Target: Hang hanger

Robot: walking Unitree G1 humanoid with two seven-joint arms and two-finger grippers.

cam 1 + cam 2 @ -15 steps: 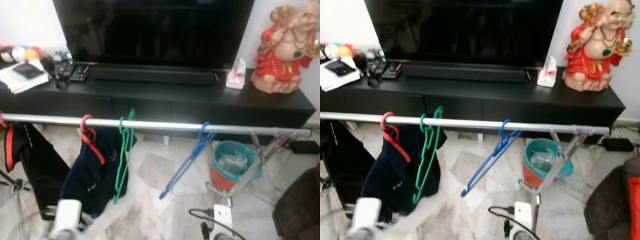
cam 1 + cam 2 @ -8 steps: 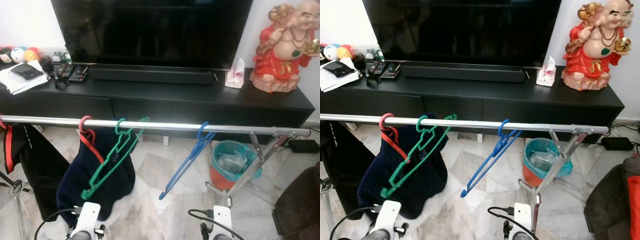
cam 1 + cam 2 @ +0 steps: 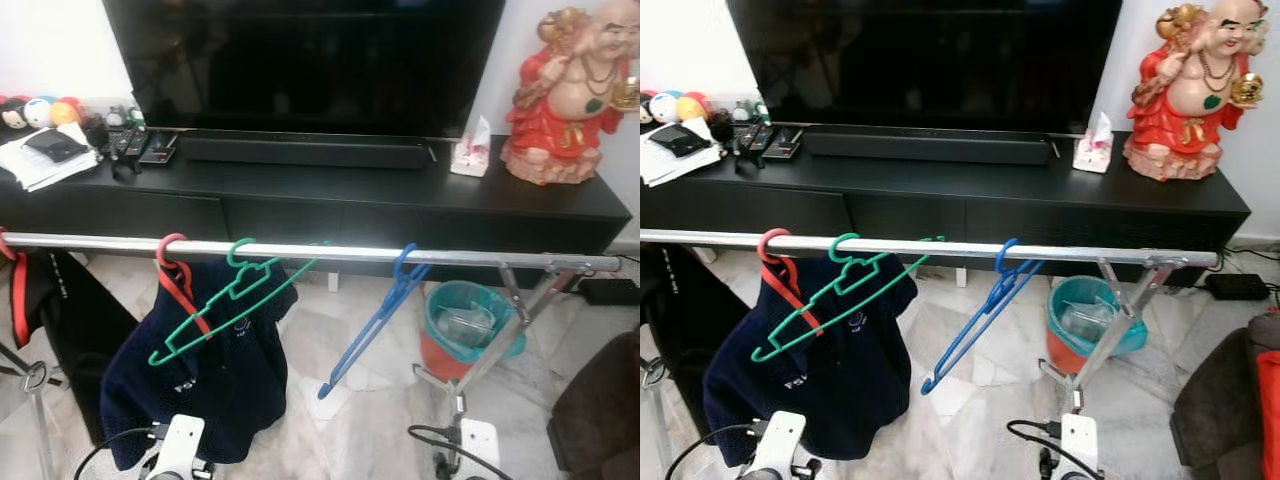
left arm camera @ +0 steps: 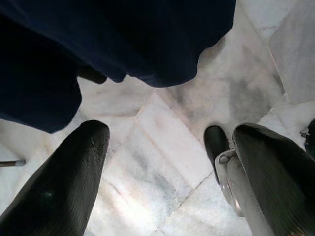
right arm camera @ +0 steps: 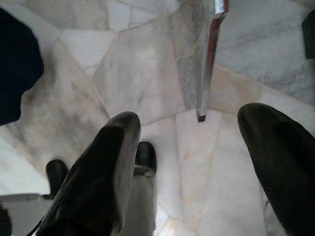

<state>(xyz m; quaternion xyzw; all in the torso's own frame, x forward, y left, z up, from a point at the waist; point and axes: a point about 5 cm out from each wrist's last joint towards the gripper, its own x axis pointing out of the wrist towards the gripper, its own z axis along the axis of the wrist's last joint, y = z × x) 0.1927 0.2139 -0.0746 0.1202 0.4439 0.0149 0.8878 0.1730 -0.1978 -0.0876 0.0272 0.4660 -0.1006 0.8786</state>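
Left arm: lowered, its wrist housing at 7 o'clock in the head views.
Left hand (image 4: 162,177): pointing downward, both black fingers (image 4: 59,187) spread wide apart, nothing between them.
Right arm: lowered, its wrist housing at 5 o'clock in the head views.
Right hand (image 5: 192,172): pointing downward, fingers (image 5: 98,182) spread wide, gripping nothing.

White lettering on the hanging navy blue garment (image 3: 830,370); too small and blurred to read.
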